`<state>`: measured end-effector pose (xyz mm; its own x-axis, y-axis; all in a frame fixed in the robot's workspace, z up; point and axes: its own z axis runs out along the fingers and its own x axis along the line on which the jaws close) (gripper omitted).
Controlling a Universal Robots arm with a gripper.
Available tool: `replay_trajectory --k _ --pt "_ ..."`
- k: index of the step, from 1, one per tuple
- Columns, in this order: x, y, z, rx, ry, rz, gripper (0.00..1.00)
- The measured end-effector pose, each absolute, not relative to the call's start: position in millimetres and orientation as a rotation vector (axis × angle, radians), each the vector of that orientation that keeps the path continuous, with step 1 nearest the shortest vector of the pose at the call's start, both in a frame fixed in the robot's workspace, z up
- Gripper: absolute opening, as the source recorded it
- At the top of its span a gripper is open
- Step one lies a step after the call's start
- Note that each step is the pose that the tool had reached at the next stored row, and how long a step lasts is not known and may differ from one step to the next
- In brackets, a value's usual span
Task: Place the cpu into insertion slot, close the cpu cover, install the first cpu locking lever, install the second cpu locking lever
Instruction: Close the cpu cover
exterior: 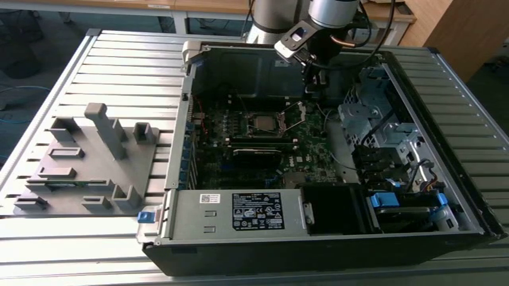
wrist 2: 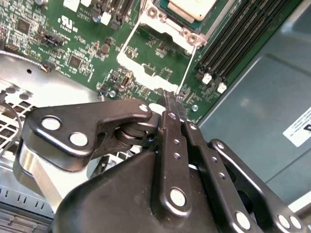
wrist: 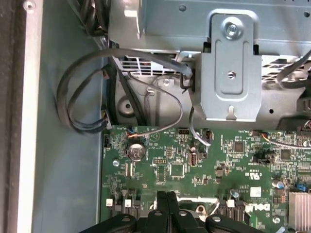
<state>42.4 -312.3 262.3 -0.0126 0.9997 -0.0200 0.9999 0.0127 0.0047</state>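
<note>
The black pincer [wrist 2: 173, 99] is pressed shut, empty, beside the open thin silver cpu cover [wrist 2: 146, 75]. The square silver-grey cpu [wrist 2: 187, 7] lies socketed.

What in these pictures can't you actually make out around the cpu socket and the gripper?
- Second wrist view: the cpu is cut off by the picture's edge, so its seating is unclear.
- Second wrist view: the gripper hides part of the edge of the cpu cover.
- Exterior view: the insertion slot is too small to read its contents.
</note>
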Motion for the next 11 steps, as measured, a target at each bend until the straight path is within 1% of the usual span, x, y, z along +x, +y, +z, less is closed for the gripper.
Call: replay_trajectory --k 11 --pt "49.0 -309.6 261.8 2.195 2.223 -0.017 0.11"
